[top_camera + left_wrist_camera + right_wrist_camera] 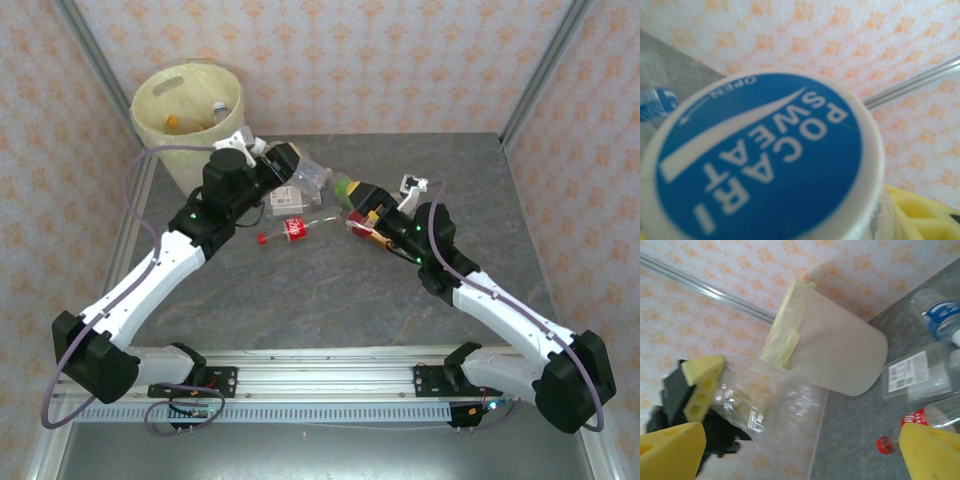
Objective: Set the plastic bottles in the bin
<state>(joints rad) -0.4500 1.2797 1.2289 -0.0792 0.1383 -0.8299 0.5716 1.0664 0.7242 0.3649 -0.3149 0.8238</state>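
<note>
1. We see the bin (162, 140) at far left, with bottles inside.
2. Our left pincer (293, 168) clenches a clear bottle (775, 410) beside it.
3. A red-capped bottle (291, 230) lies on the tabletop (330, 295).
4. Our right pincer (800, 450) gapes wide, released.

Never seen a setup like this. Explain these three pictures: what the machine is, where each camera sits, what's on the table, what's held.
These are two robot arms bolted at the near edge of a grey table, each ending in a two-finger gripper. One picture comes from a fixed camera above and behind them; the other two from cameras on the wrists. The left gripper is shut on a clear bottle; the blue-and-white cap close to its wrist camera looks to be that bottle's. The right gripper is open, holding nothing. A red-labelled bottle lies on the table, and the cream bin stands at the far left.
</note>
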